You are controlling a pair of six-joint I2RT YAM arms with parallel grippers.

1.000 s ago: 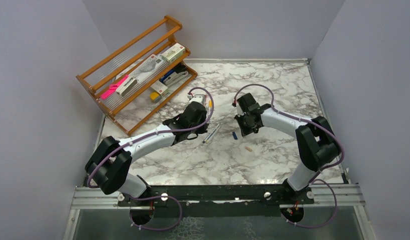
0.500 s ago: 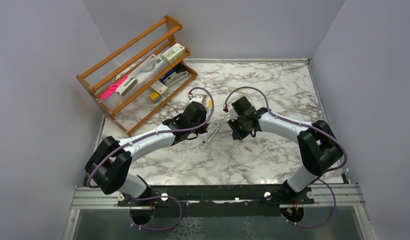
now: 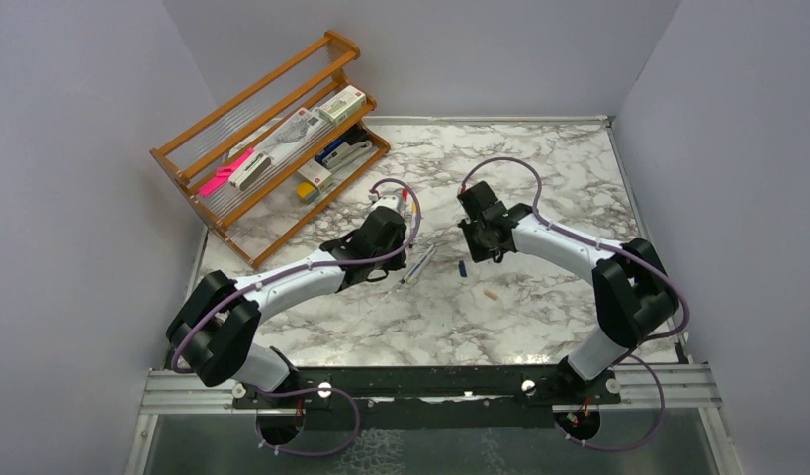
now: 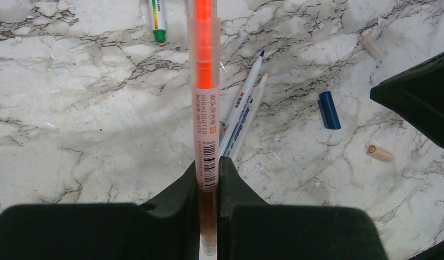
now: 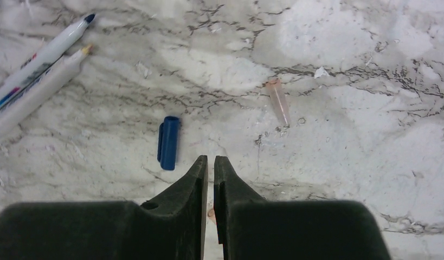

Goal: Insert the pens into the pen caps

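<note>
My left gripper (image 3: 394,212) (image 4: 208,162) is shut on the salmon-orange pen (image 4: 204,81), which sticks out straight ahead over the table. Two grey-white pens (image 3: 417,265) (image 4: 244,108) (image 5: 35,70) lie side by side beyond it, and a green-tipped pen (image 4: 157,19) lies farther off. A dark blue cap (image 3: 463,267) (image 4: 329,110) (image 5: 168,142) lies just left of my right gripper (image 3: 478,247) (image 5: 210,158), which is shut and empty. Pale pink caps lie on the table, one ahead (image 5: 277,100) (image 4: 371,47) and one nearer (image 3: 491,294) (image 4: 381,153).
A wooden rack (image 3: 272,139) with boxes, a stapler and a bright pink bar (image 3: 225,171) stands at the back left. Grey walls close in the marble table (image 3: 539,158) on three sides.
My right gripper swung left and down toward the blue cap, then drew back up and away from it. My left gripper with the orange pen has barely moved.
</note>
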